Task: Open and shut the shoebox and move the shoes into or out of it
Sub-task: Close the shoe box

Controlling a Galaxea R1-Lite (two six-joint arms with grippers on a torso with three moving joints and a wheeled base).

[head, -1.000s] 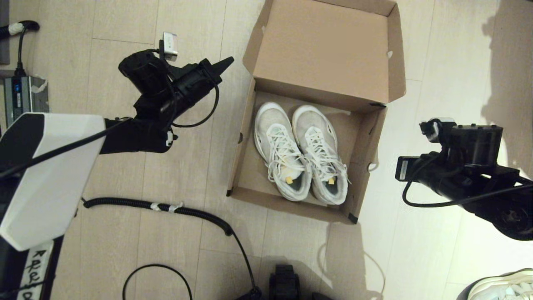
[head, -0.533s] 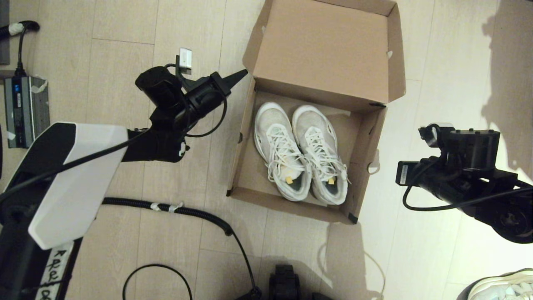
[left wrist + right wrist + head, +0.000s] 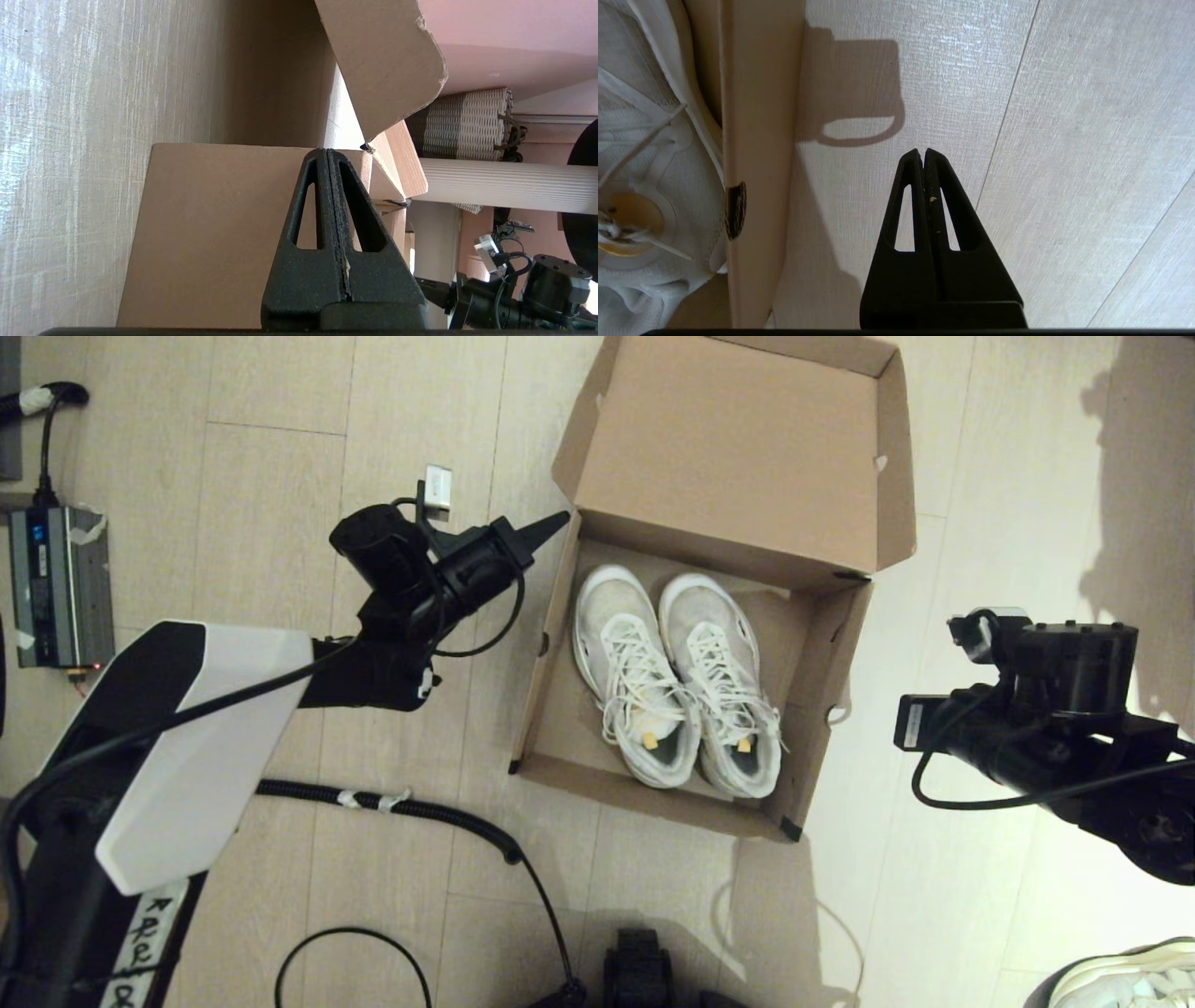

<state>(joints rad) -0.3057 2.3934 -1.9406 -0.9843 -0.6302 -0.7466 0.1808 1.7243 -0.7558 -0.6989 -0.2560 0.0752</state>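
The brown shoebox (image 3: 544,683) stands open on the floor, its lid (image 3: 738,439) tilted up at the far side. The pair of white and pale grey shoes (image 3: 677,681) lies side by side inside, toes towards the lid. My left gripper (image 3: 560,519) is shut and empty, its tip at the box's far left corner by the lid hinge. In the left wrist view, the gripper (image 3: 325,150) points at the box's side wall (image 3: 210,224) under the lid's side flap (image 3: 383,60). My right gripper (image 3: 922,150) is shut and empty above the floor, beside the box's right wall (image 3: 756,163).
A lone white sneaker (image 3: 1130,980) shows at the near right corner. A grey device (image 3: 58,583) sits on the floor at far left. A corrugated cable (image 3: 392,803) and a thin black cable loop (image 3: 355,961) lie near the box's front left.
My left gripper has moved right and nearer, from open floor to the box's far left corner. The box and lid have shifted slightly right. The right arm has barely drifted.
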